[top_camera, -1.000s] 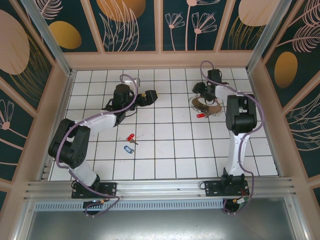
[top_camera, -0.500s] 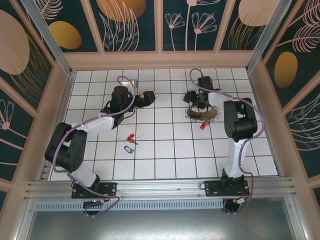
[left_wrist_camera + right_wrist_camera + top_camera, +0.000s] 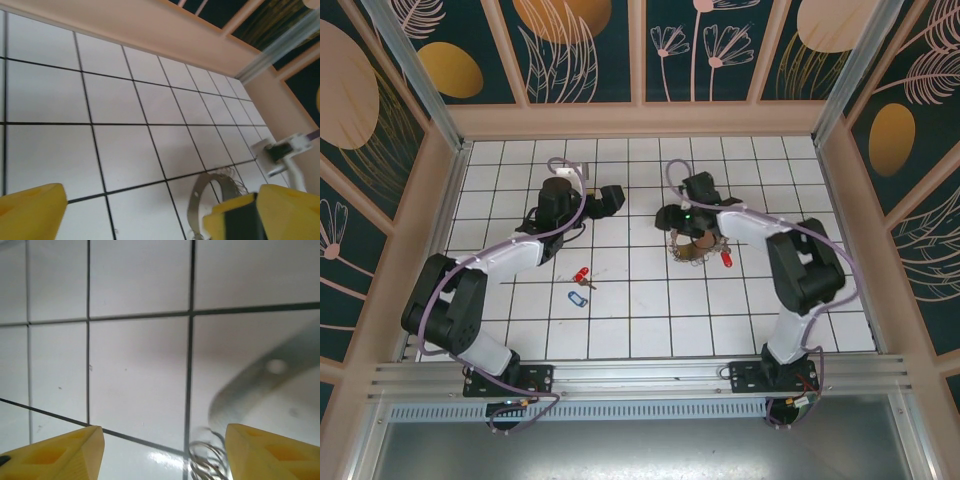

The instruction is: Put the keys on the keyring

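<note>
L gripper (image 3: 617, 197) wide open, empty | R gripper (image 3: 162, 437) jaws apart, nothing between, keyring (image 3: 705, 252) rim by one finger | red key (image 3: 727, 259) beside keyring | 2nd red key (image 3: 581, 274), blue key (image 3: 577, 298) well apart from it

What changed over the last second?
The right gripper swung left toward the middle, and the keyring under it came along, with one red key trailing nearer. The left gripper barely shifted, open. The other red key and blue key stayed put.
</note>
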Motion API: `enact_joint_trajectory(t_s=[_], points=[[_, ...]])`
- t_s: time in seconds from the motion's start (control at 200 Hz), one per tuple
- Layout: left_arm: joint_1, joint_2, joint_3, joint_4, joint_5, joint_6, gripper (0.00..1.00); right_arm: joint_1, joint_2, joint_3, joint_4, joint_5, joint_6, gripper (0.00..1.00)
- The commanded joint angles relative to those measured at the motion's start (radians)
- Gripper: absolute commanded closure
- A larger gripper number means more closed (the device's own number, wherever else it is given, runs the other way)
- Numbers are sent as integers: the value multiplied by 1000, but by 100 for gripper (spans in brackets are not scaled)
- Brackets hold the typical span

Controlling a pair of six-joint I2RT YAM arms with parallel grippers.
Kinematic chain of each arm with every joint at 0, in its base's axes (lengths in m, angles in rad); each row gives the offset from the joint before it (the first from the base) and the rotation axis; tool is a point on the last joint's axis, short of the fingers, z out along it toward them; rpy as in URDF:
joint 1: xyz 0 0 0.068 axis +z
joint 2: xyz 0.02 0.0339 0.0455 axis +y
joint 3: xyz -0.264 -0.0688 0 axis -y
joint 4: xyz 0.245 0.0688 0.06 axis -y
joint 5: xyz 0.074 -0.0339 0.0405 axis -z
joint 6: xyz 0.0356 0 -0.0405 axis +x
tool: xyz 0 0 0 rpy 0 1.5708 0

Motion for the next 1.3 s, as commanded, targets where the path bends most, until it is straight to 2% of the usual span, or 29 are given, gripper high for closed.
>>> enact_joint_trajectory(t_s=[0.0, 0.105, 0.18, 0.25, 0.646, 0.836, 1.296], points=[[4, 63, 37, 58, 155, -19, 11, -121, -133, -93, 46, 44, 67, 37], [-1, 131, 88, 70, 261, -46, 16, -239, -221, -220, 116, -13, 97, 37], [-16, 182, 117, 57, 284, -46, 17, -316, -227, -270, 139, -95, 111, 40], [-33, 222, 175, 24, 297, -38, 16, -344, -213, -286, 133, -120, 99, 42], [-134, 389, 352, -126, 316, -6, 20, -345, -121, -287, 103, -41, 96, 44], [-149, 440, 391, -155, 329, -9, 23, -345, -74, -285, 152, -133, 88, 45], [-166, 535, 444, -181, 348, -11, 28, -347, -47, -353, 300, -247, 101, 52]])
